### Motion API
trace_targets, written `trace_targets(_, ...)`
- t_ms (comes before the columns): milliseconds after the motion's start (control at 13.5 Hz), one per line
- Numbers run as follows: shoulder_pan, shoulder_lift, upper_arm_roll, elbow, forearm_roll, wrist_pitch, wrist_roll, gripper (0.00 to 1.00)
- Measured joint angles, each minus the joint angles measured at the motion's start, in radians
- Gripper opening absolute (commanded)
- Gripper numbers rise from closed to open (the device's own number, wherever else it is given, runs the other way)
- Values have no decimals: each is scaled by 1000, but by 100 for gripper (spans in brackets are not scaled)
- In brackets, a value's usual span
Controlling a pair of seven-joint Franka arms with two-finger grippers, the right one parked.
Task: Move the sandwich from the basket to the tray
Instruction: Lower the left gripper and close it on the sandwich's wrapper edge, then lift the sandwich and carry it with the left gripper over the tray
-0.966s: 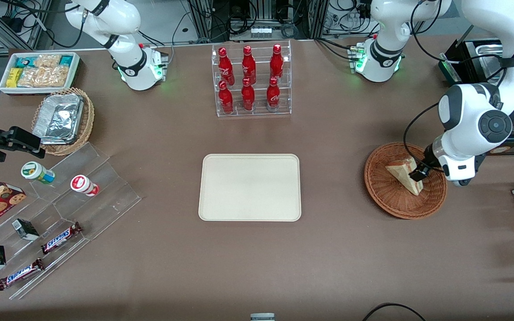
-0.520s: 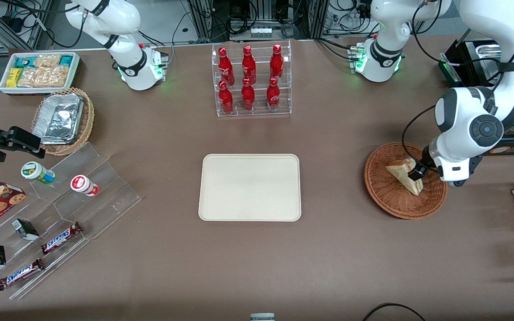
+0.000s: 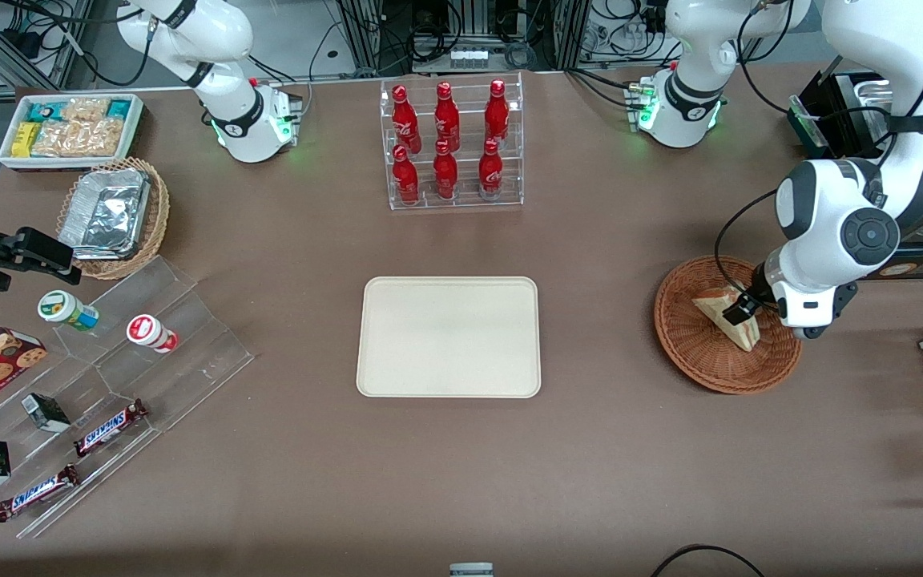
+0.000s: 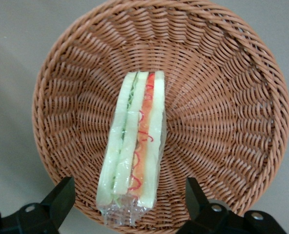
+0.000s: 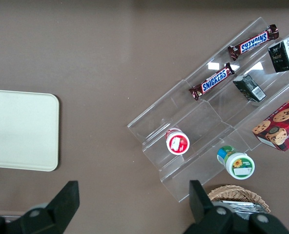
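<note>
Sandwich (image 4: 134,146) lies wrapped in the basket (image 4: 222,87), cut edge up, filling layers visible. Tool (image 4: 127,204) hangs over it with fingers (image 4: 61,197) spread apart, one on each side, not touching. Tray (image 3: 449,336) sits bare mid-bench (image 3: 590,465), well apart from the basket.

Six red cola bottles (image 3: 445,144) in the clear rack. Two Snickers bars (image 3: 109,426), two small cups (image 3: 153,333), two dark little boxes (image 3: 45,411) on the acrylic steps. One sandwich (image 3: 724,317), two baskets (image 3: 690,340), one tray (image 3: 449,336).
</note>
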Motion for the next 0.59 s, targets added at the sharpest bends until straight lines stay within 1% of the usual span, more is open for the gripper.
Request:
trace_targets(149, 0, 9, 0, -8, -5, 15, 11, 100)
trace_targets(372, 0, 30, 0, -50, -5, 97, 23, 100)
trace_targets(446, 0, 38, 0, -63, -5, 117, 26, 90)
trace_targets(595, 0, 49, 0, -68, -12, 128, 27, 40)
